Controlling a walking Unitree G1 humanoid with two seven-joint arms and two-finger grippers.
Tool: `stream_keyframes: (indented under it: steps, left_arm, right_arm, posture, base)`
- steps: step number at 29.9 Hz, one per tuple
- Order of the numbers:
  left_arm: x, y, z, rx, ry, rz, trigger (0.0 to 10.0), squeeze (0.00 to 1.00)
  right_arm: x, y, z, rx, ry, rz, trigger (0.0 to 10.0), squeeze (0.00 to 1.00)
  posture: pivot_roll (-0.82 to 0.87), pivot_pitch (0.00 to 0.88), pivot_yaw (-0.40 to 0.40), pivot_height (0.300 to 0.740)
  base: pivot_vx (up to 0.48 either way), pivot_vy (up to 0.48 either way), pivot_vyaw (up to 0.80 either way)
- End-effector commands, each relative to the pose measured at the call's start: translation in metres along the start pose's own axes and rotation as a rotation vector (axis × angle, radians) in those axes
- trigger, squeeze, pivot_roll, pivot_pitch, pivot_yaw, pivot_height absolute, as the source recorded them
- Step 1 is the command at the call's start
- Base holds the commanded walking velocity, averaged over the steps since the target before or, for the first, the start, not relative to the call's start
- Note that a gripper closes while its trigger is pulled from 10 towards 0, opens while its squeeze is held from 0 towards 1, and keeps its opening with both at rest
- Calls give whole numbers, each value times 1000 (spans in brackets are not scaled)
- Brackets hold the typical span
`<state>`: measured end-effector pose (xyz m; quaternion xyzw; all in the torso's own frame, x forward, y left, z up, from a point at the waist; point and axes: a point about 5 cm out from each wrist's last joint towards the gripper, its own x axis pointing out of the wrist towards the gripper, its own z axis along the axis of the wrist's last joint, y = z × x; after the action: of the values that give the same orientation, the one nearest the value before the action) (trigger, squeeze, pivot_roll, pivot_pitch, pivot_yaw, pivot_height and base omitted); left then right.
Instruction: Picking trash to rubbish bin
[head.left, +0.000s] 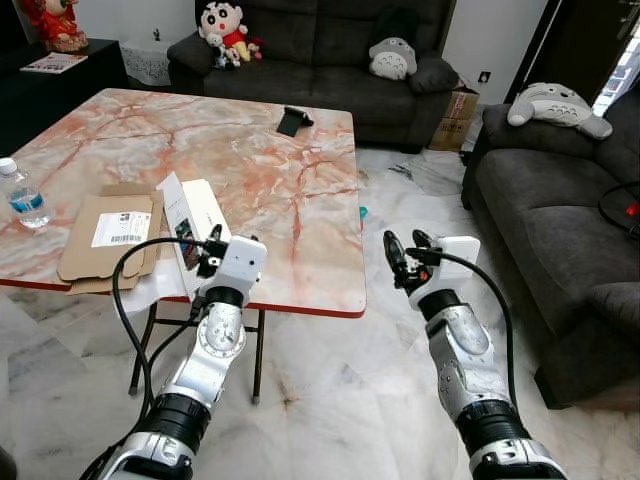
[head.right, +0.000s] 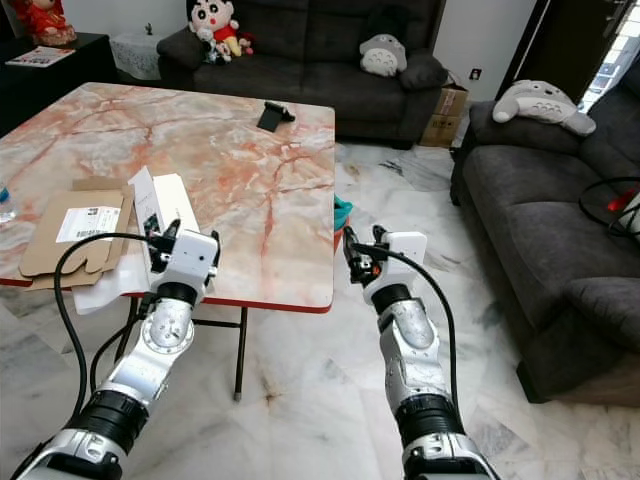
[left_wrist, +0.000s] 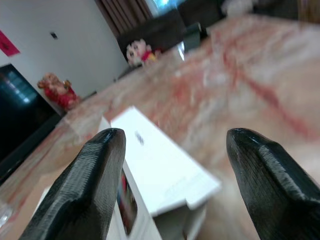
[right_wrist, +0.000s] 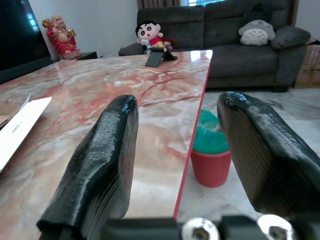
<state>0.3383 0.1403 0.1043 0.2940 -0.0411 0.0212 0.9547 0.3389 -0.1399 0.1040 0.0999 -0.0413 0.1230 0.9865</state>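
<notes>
Left eye view: a water bottle (head.left: 22, 196) stands at the far left of the marble tabletop (head.left: 260, 170), then flattened cardboard (head.left: 108, 235) and a white box (head.left: 192, 215) near the front edge. The left end effector (head.left: 200, 248) hovers at that edge just beside the white box, fingers spread wide, holding nothing. The right end effector (head.left: 404, 256) is off the tabletop's right corner, also open and empty. A red rubbish bin (right_wrist: 211, 155) with a green liner stands on the floor beside the tabletop.
</notes>
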Motion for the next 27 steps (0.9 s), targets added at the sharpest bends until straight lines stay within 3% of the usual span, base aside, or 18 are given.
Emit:
stream_keyframes:
  steps: [1,2,9,18,27]
  left_arm:
    - [5,-1,3,122,-9,-27,10000,906]
    - [5,-2,1,167,-4,-48,10000,0]
    - [4,-7,-1,303,-24,-118,10000,0]
    - [5,-13,-1,374,-9,-161,10000,0]
    - [6,-9,-7,402,42,-140,10000,0]
  right_arm:
    - [0,-4,2,-8,1,-10,10000,0]
    - [0,-4,2,-8,2,-10,10000,0]
    - [0,-3,2,-6,2,-6,10000,0]
    - [0,-3,1,-5,2,-5,10000,0]
    - [0,-3,1,-5,4,-2,10000,0]
  posture:
    - [94,0,-105,740]
    - [94,0,-105,740]
    - [94,0,-106,740]
    - [94,0,-106,740]
    - [94,0,-106,740]
  base:
    - [0,0,0]
    - [0,0,0]
    - [0,0,0]
    - [0,0,0]
    - [0,0,0]
